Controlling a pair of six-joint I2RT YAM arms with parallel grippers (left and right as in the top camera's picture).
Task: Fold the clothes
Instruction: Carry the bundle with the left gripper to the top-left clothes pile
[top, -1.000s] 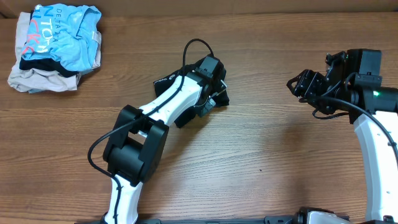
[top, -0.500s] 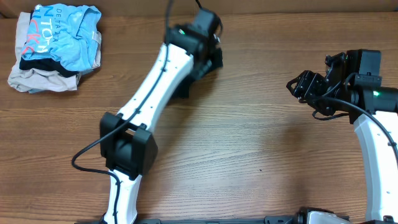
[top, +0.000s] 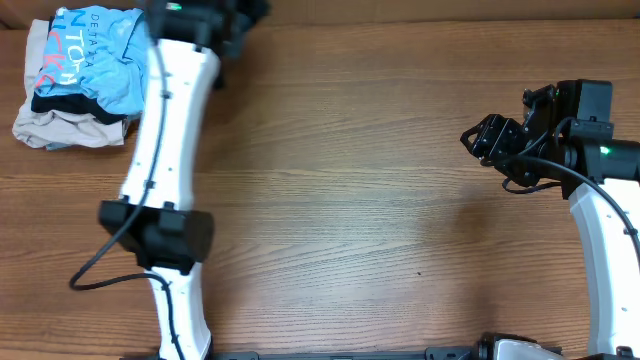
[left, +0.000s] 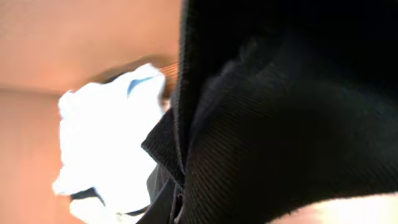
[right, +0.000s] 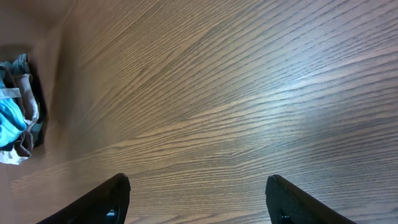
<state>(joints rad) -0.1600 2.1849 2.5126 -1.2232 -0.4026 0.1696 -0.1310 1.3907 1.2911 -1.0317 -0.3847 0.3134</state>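
Pinched narrow, the left gripper (top: 240, 14) is reaching to the far edge of the table (top: 380, 200), just right of the heap of clothes in the far left corner, and is gripping the black T-shirt (left: 280, 124). In the left wrist view the ribbed black cloth is crowding against the lens and filling the right side of the frame. It is hiding the fingers, so the exact point of the grip cannot be told. Beyond the cloth, the heap is showing as a washed-out pale shape with a trace of blue.

From overhead, the heap is lying loose on the bare wood. The light blue shirt (top: 105, 50) is sitting on top, a dark garment (top: 65, 103) is peeking out beneath it, and the beige garment (top: 65, 128) is lying at the bottom.

Well apart, the right gripper (right: 198, 199) is hovering over the right side of the table. Its fingers (right: 109, 199) are spreading wide with only wood grain between them.
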